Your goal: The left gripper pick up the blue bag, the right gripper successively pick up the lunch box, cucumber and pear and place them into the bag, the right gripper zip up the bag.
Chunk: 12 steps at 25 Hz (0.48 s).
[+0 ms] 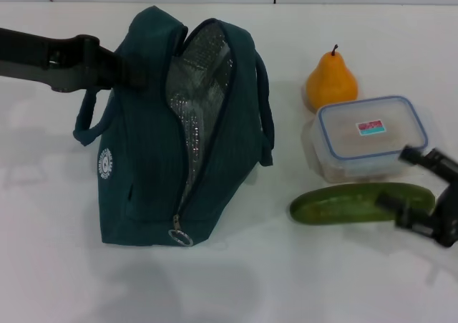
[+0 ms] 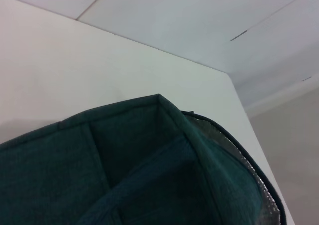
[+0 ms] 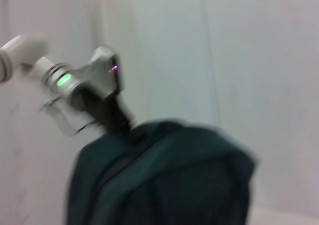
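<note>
The blue bag (image 1: 143, 165) stands at the middle left of the table, its top open and the silver foil lining (image 1: 200, 87) showing. My left gripper (image 1: 134, 74) comes in from the left and is shut on the bag's upper edge. The bag also fills the lower part of the left wrist view (image 2: 149, 175) and shows in the right wrist view (image 3: 169, 180), where the left gripper (image 3: 119, 122) grips its top. The pear (image 1: 330, 82), the lunch box (image 1: 368, 133) and the cucumber (image 1: 343, 203) lie to the right of the bag. My right gripper (image 1: 409, 183) is open at the lunch box's near right corner, above the cucumber's right end.
The white table (image 1: 286, 280) carries everything. The bag's ring zip pull (image 1: 180, 235) hangs at its near lower end, and a white round logo (image 1: 106, 162) is on its left side. A padded handle (image 1: 265, 115) hangs on the bag's right side.
</note>
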Available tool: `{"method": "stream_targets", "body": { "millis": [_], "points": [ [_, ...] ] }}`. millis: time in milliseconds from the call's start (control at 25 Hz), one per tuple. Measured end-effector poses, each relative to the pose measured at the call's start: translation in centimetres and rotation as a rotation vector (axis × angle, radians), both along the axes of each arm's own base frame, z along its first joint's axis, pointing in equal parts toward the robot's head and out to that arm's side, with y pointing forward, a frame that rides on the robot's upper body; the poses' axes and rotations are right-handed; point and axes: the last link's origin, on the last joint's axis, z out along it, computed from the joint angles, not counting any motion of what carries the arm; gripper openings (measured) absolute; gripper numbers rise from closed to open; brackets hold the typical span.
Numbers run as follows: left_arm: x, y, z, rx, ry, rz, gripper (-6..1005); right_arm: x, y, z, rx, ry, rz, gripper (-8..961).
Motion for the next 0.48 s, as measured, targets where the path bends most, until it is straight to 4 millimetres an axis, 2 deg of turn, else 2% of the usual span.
{"method": "stream_targets", "body": {
  "millis": [80, 240, 480],
  "points": [
    [0.0, 0.0, 0.0, 0.001, -0.001, 0.001, 45, 0.2, 0.0, 0.7, 0.017, 0.08, -0.063, 823],
    [0.0, 0.0, 0.0, 0.0, -0.001, 0.001, 45, 1.2, -0.2, 2.3, -0.03, 0.357, -0.295, 822],
    [-0.2, 0.0, 0.1, 0.0, 0.009, 0.005, 44, 2.9, -1.2, 3.1, -0.151, 0.66, -0.552, 820]
  ]
}}
